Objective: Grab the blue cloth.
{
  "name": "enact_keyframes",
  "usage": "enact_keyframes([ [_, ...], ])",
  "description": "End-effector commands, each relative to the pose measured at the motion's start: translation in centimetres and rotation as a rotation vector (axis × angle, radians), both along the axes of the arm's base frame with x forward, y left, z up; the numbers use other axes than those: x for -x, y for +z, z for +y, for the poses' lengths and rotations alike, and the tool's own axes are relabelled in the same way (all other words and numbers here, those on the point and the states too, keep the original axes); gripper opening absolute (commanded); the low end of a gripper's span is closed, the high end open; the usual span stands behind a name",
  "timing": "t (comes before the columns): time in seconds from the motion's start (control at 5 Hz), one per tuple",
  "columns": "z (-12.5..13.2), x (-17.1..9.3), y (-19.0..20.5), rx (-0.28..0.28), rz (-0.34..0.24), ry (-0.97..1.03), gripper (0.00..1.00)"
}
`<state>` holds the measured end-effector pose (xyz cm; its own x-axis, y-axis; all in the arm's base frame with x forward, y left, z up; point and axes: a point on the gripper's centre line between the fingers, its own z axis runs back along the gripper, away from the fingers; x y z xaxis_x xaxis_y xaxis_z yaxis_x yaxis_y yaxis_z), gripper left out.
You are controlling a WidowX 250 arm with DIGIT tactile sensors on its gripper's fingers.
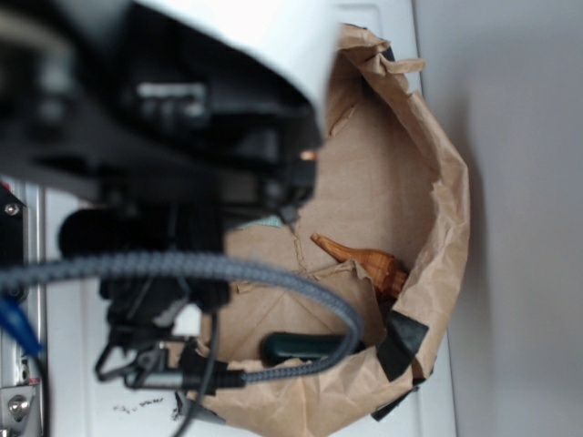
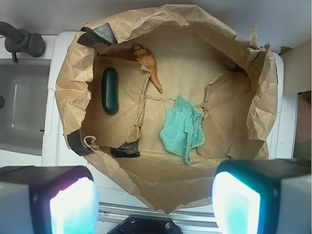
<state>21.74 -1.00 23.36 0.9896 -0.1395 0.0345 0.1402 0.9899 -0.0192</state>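
The blue cloth [image 2: 183,127], a pale teal frayed rag, lies crumpled on the floor of a brown paper bag [image 2: 253,112], right of centre in the wrist view. My gripper [image 2: 156,204] hangs high above the bag's near rim, open, with nothing between its two pads [image 2: 73,207]. The cloth lies beyond the gap, apart from both pads. In the exterior view the arm fills the left side and only a sliver of the blue cloth [image 1: 271,221] peeks out under it; the fingertips are hidden.
Inside the bag lie a dark green oblong object [image 2: 110,90] at the left and a brown shell-like piece [image 2: 147,62] near the back. Black tape patches [image 2: 100,35] hold the bag's crumpled walls. A grey sink [image 2: 22,102] is at the far left.
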Motion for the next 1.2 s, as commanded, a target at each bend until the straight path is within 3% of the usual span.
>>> enact_keyframes([
  [0.0,-0.2,-1.9,-1.9,0.020,-0.087,0.019,1.00],
  [0.2,0.6,-3.4,-4.7,0.019,-0.109,0.039,1.00],
  [0.6,3.3,-5.7,-13.0,-0.036,-0.134,0.025,1.00],
  [0.8,4.2,-4.8,-16.5,-0.045,-0.090,0.000,1.00],
  [1.0,3.7,-3.3,-19.0,-0.080,-0.006,-0.025,1.00],
])
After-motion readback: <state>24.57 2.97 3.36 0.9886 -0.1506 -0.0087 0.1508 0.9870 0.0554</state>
